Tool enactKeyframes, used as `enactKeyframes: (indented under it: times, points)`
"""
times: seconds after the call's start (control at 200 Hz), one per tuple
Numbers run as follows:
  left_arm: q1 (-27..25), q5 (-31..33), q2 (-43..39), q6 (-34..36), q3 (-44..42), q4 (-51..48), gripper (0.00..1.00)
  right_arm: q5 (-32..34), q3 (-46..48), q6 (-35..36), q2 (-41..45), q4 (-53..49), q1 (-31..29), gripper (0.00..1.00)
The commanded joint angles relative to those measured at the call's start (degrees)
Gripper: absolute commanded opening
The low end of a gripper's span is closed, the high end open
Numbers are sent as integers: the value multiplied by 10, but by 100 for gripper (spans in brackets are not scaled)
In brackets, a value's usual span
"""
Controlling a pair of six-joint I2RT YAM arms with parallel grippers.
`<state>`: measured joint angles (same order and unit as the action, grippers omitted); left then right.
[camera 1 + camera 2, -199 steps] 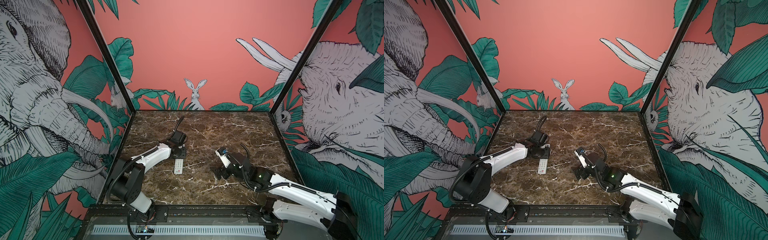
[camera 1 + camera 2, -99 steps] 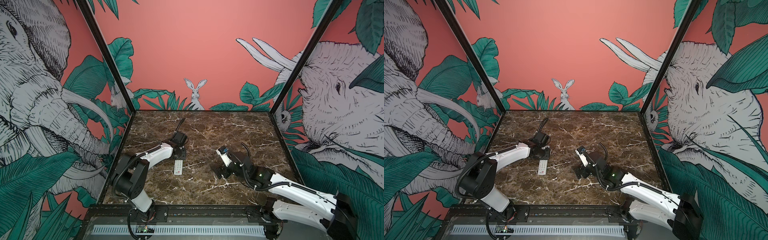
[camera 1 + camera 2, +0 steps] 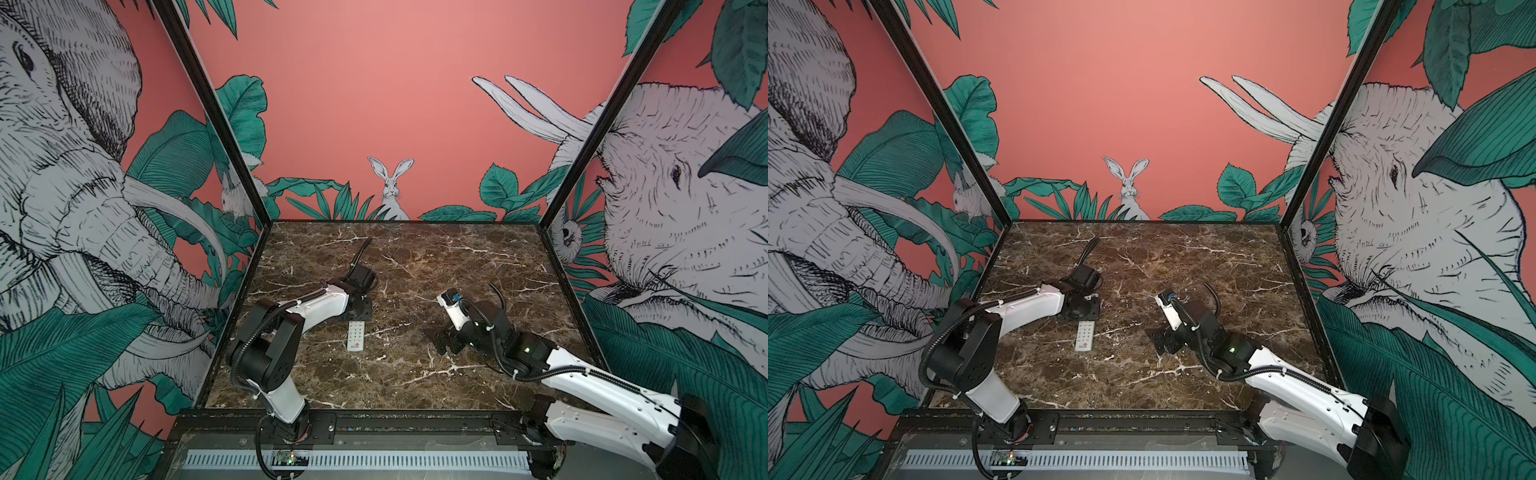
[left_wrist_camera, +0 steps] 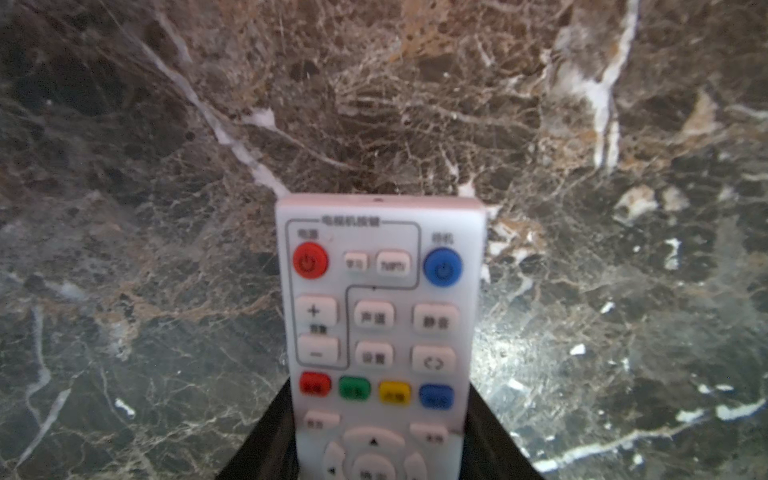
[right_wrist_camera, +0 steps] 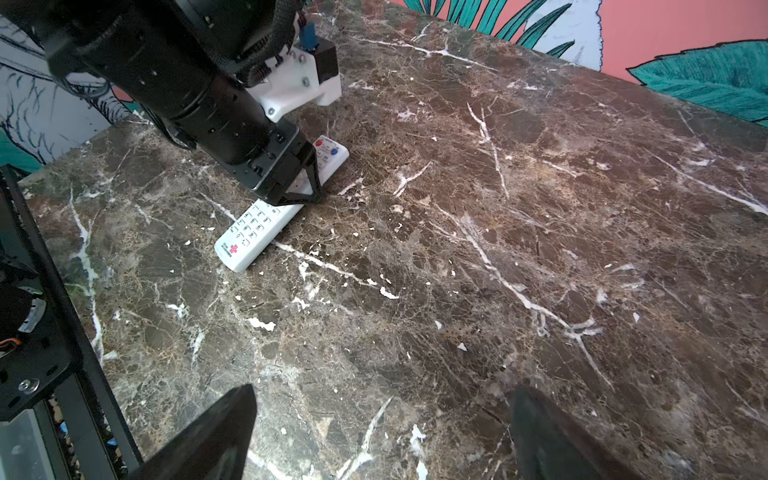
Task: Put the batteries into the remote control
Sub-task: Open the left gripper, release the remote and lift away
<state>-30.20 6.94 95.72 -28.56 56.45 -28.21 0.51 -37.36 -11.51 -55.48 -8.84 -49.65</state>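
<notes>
Apparently, left end effector (image 4: 380, 419) grips remote (image 4: 380, 291).

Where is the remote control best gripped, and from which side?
Across its narrow width, on the two long side edges near the coloured-button end, coming straight down from above. The remote control lies flat, buttons up, on the marble table, so only those thin parallel edges offer opposing faces; the left gripper straddles it there.
</notes>
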Motion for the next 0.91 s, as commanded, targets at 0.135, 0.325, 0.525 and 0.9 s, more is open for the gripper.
enactKeyframes:
  times: [0.135, 0.325, 0.525, 0.9]
  points:
    - [-2, 17, 12, -10, 19, -20, 18, -6, 11, 6, 23, 3, 10, 97]
    - [-2, 22, 14, -13, 19, -22, 21, -8, 16, 5, 36, 1, 14, 97]
    - [-2, 22, 22, -14, 22, -24, 25, -6, 17, 8, 46, -5, 18, 97]
    - [-2, 20, 28, -14, 27, -23, 40, -2, 14, 12, 59, -12, 23, 98]
